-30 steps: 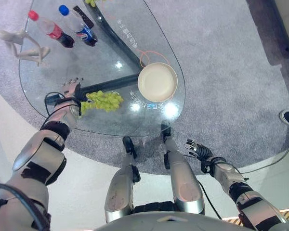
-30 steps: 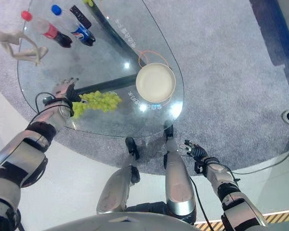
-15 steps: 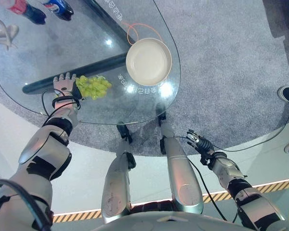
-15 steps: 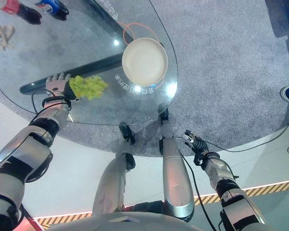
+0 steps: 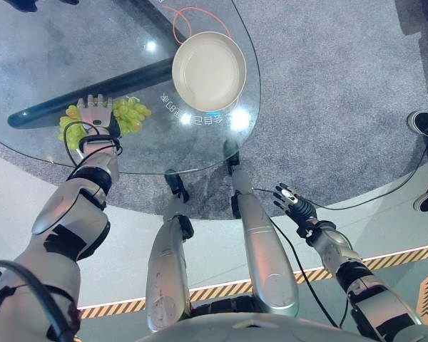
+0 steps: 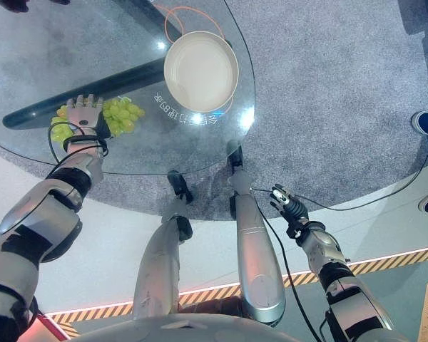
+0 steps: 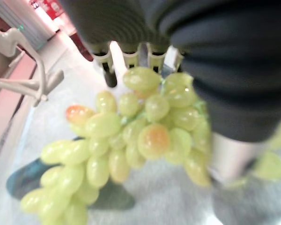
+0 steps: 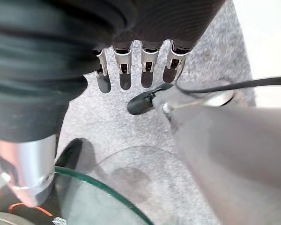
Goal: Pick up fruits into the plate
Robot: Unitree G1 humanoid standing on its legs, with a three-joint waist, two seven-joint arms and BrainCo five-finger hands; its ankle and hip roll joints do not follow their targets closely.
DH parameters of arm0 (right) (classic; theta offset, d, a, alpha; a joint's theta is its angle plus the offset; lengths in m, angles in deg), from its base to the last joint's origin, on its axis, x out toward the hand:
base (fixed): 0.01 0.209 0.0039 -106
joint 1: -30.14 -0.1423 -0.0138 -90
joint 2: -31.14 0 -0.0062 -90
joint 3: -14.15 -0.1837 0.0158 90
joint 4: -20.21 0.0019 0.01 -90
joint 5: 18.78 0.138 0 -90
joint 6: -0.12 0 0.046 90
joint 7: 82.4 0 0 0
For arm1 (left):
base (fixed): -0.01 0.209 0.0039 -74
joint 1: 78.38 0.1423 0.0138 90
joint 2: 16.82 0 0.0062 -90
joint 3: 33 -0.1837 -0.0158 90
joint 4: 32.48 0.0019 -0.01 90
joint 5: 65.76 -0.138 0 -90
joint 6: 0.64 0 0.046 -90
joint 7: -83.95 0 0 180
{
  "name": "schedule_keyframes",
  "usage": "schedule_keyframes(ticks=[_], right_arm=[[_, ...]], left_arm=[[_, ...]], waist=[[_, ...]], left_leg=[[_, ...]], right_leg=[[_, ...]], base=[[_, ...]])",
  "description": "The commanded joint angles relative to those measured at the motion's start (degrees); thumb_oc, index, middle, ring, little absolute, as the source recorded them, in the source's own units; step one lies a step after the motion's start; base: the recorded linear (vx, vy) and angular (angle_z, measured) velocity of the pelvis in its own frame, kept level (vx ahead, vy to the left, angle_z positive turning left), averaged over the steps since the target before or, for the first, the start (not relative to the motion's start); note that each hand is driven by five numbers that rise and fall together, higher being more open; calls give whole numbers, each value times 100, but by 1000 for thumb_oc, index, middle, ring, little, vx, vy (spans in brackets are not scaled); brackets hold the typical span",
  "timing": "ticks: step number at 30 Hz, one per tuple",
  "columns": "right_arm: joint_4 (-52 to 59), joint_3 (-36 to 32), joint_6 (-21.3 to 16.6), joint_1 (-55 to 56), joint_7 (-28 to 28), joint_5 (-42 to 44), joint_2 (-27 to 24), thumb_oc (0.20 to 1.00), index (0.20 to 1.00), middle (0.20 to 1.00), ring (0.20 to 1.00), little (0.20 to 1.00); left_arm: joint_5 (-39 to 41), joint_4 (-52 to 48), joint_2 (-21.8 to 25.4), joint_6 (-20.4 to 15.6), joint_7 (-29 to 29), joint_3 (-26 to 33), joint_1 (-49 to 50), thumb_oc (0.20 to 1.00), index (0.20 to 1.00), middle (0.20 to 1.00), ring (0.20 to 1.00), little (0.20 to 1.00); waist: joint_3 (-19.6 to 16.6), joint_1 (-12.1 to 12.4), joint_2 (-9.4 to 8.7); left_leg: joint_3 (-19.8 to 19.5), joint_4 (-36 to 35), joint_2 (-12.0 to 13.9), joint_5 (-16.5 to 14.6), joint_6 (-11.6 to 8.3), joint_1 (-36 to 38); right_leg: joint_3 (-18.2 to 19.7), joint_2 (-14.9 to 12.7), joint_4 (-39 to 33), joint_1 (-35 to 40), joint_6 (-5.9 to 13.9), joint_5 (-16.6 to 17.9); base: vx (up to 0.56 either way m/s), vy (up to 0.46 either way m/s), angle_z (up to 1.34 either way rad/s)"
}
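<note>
— What is altered since the earlier pictures?
— The left hand is now laid over the grapes; green is seen on both sides of it.
— And the view?
— It is shifted; the bottles are mostly lost from sight.

Likely an exhibition hall: glass table on grey carpet, hazard-striped floor tape, a visitor's shoe.

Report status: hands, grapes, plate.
Left hand over the grapes on the glass table, fingers straight, no grip. Right hand open, low beside the table. Plate empty, path to it clear.
</note>
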Motion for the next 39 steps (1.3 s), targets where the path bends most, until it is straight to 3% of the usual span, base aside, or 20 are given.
schedule_keyframes(ticks=[1,10,20,26,31,39], right_arm=[[188,-93,-104,200,252,267,218,1000,1000,1000,1000,1000],[151,-116,-72,175,496,566,297,1000,1000,1000,1000,1000],[32,-116,-75,136,610,549,315,1000,1000,1000,1000,1000],[72,-91,-55,172,542,534,349,1000,1000,1000,1000,1000],[95,-166,-37,275,476,481,374,1000,1000,1000,1000,1000],[190,-366,-66,544,439,316,441,1000,1000,1000,1000,1000]], left_arm=[[90,289,86,135,-94,147,86,200,200,200,200,200],[74,581,27,222,-154,115,-187,200,200,200,200,200],[403,788,-13,-108,-254,180,-129,200,200,200,200,200],[1326,582,-27,-674,-383,420,-24,200,200,200,200,200],[2270,214,58,-1539,-354,818,127,200,200,200,200,200],[3225,-944,270,-2442,104,1498,744,200,200,200,200,200]], waist=[[-171,7,-239],[-171,-40,-301],[-171,-33,-284],[-171,25,-214],[-171,110,-91],[-171,267,73]], left_leg=[[-190,738,-287,-598,143,-614],[-240,734,-320,-601,132,-686],[-227,646,-326,-589,123,-551],[-240,532,-344,-557,146,-342],[-279,338,-362,-521,173,16],[-304,10,-374,-525,189,734]], right_leg=[[136,412,1000,-347,48,-957],[116,446,1001,-441,53,-906],[128,463,970,-336,52,-921],[139,488,968,-163,34,-975],[143,477,926,143,38,-1050],[35,364,728,799,89,-1108]], base=[[-25,-55,3],[-4,-18,1],[0,1,0],[0,0,0],[6,4,0],[23,6,0]])
